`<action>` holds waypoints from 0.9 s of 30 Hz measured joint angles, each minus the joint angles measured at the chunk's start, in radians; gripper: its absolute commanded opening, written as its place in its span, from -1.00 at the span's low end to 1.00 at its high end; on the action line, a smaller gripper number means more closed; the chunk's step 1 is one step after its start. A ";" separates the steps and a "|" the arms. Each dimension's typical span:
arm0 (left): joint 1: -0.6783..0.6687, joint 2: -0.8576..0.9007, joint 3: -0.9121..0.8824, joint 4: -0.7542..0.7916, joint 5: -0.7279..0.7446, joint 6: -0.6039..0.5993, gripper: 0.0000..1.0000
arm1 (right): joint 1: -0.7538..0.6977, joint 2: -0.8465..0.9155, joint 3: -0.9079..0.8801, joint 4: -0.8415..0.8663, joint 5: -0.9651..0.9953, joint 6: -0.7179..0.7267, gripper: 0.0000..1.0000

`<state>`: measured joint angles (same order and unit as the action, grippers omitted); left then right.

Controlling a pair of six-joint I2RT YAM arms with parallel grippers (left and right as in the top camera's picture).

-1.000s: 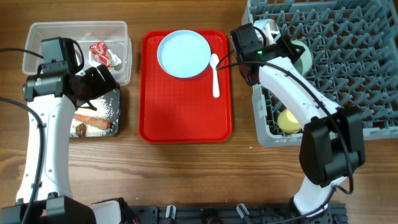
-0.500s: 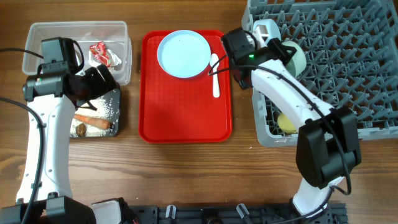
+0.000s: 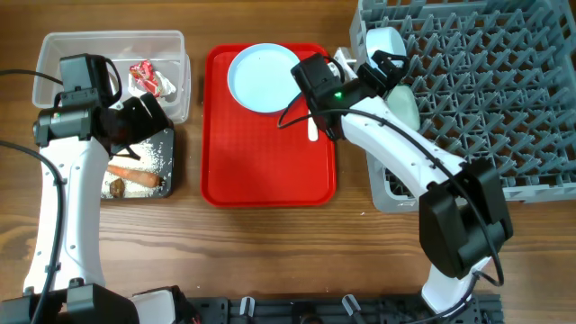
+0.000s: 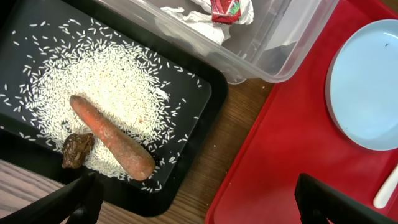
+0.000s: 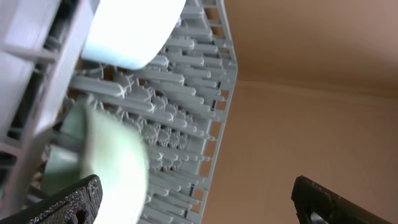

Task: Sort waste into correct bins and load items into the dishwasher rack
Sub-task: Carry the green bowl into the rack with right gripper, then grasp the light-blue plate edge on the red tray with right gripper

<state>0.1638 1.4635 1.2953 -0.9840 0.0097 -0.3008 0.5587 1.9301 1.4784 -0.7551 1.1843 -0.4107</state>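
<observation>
The grey dishwasher rack fills the right side. Two pale bowls stand among its pegs at the left edge, also in the right wrist view. My right gripper is open and empty beside them, its wrist over the red tray. The pale-blue plate and the white spoon lie on that tray. My left gripper hangs open over the black tub, which holds rice, the orange stick and a brown lump.
The clear tub at the back left holds the red-and-white wrapper. The flat red tray lies between the tubs and the rack. Bare wooden table runs along the front.
My right gripper opened and let go of a bowl in the rack, and its arm swung left toward the red tray. The left arm has not moved.
</observation>
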 measured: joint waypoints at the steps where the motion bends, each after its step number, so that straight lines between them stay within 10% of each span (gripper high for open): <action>1: 0.000 0.000 0.000 0.000 0.000 0.000 1.00 | 0.003 0.000 0.000 0.009 -0.002 -0.002 0.99; 12: 0.000 0.000 0.000 0.000 0.000 0.000 1.00 | 0.021 -0.044 -0.002 0.167 -0.300 0.051 0.99; 22: 0.000 0.000 0.000 0.000 0.000 0.000 1.00 | 0.022 -0.268 -0.003 0.259 -1.178 0.452 0.99; 27: 0.000 0.000 0.000 0.000 0.000 0.000 1.00 | 0.025 -0.247 -0.003 0.326 -1.333 0.714 0.50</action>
<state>0.1638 1.4635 1.2953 -0.9840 0.0101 -0.3008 0.5838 1.6829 1.4750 -0.4294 -0.1490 0.3035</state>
